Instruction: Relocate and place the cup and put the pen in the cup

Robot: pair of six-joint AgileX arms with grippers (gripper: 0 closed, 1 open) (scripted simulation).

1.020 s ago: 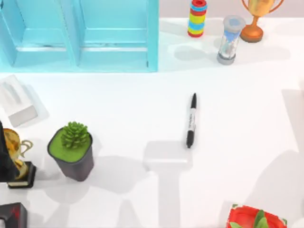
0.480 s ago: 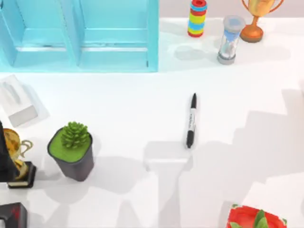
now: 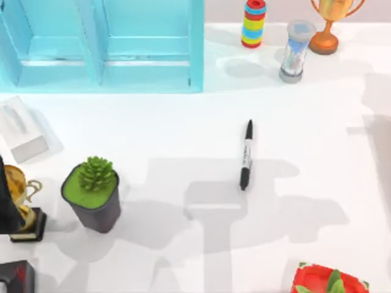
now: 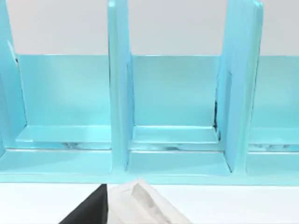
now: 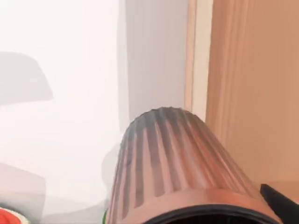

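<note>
Close under the right wrist camera, a brownish-pink ribbed tumbler with a dark inside, the cup [image 5: 173, 163], loomed large, rim toward the lens, white tabletop [image 5: 60, 116] and tan floor past the table's edge behind it. A black sliver showed beside the rim, maybe a finger of the right gripper. Whether that gripper was clamped on the cup or just poised beside it, cannot tell; cup looked lifted or about to be, judging by how it hung against the table edge.

Near edge of the tabletop in the top view: red box with green leaves [image 3: 330, 281] toward the right corner, dark grey square pot with a green succulent [image 3: 91, 195] and a gold trophy on a black base [image 3: 21, 207] toward the left.

Mid-table: slim black marker pen with a white label band [image 3: 245, 155], lying flat, pointing near-to-far, untouched and in the same spot as a second ago. Shadows around it changed, though: broad grey arm shadows spread across the middle and right, so the right arm swung over that side, likely carrying the cup inward.

Far edge: turquoise shelf unit [image 3: 104, 43] at the left, rainbow ring stack [image 3: 254, 23], hourglass [image 3: 295, 50] and orange-gold trophy [image 3: 327, 24] to the right.

Left wrist camera faced the turquoise shelf, with a white ribbed block [image 4: 145, 205] below; left gripper's state cannot tell.

Cup not yet set down, pen step not started.
</note>
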